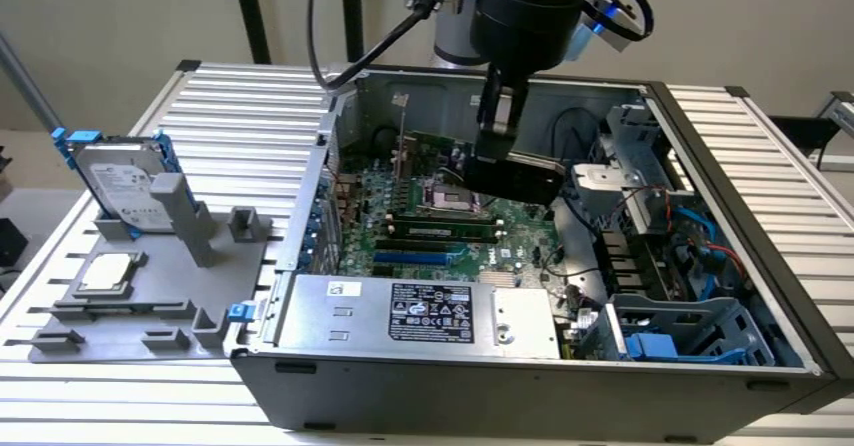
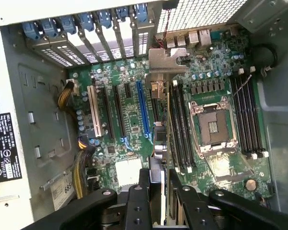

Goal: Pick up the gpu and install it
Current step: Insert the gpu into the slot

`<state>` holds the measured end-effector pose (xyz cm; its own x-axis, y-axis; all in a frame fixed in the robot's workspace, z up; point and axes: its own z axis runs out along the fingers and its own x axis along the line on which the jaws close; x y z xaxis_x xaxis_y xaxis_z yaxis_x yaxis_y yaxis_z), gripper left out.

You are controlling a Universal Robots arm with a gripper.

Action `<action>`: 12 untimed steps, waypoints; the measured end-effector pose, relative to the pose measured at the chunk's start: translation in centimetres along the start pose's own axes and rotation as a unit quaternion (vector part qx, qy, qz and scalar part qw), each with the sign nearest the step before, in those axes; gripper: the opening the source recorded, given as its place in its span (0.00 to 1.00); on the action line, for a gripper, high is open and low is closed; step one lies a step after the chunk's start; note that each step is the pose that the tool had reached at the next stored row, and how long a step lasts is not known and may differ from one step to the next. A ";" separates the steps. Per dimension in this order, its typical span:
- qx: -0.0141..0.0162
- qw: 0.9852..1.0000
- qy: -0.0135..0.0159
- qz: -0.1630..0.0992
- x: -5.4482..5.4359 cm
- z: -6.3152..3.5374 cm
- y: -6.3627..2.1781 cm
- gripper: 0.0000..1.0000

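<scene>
My gripper (image 1: 491, 158) hangs inside the open computer case (image 1: 534, 386), shut on the gpu (image 1: 527, 181), a thin card whose black face shows in the exterior view. The card is held above the motherboard (image 1: 441, 221), near the CPU socket, and touches nothing below it. In the wrist view the gpu (image 2: 162, 139) appears edge-on between the black fingers (image 2: 145, 191), with its silver end bracket (image 2: 163, 60) pointing toward the case's rear slot covers. It hovers between the long blue slot (image 2: 143, 112) and the memory sticks (image 2: 180, 129).
Left of the case a grey fixture (image 1: 147, 301) carries a silver hard drive with blue rails (image 1: 123, 181) and a small square CPU chip (image 1: 110, 271). The power supply (image 1: 427, 311) fills the case's near side. Cables and drive cages (image 1: 667, 226) crowd the exterior view's right.
</scene>
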<state>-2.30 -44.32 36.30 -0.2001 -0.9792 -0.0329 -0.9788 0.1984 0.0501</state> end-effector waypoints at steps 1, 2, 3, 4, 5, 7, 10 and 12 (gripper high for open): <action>0.000 1.000 0.000 -0.001 0.1 0.13 0.20 0.27; 0.001 1.000 0.000 -0.001 0.1 0.27 0.47 0.27; 0.002 1.000 0.000 -0.001 0.2 0.41 0.76 0.27; 0.003 1.000 -0.001 -0.001 0.3 0.56 1.08 0.27; 0.004 1.000 -0.001 -0.001 0.4 0.70 1.43 0.27; 0.006 1.000 -0.001 -0.002 0.6 1.01 2.20 0.27; 0.009 1.000 -0.002 -0.002 0.8 1.45 3.33 0.27; 0.011 1.000 -0.002 -0.002 1.0 1.75 4.08 0.27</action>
<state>-6.57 -44.43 34.72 -0.1963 -0.9798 -0.0375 -0.9804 0.1954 0.0274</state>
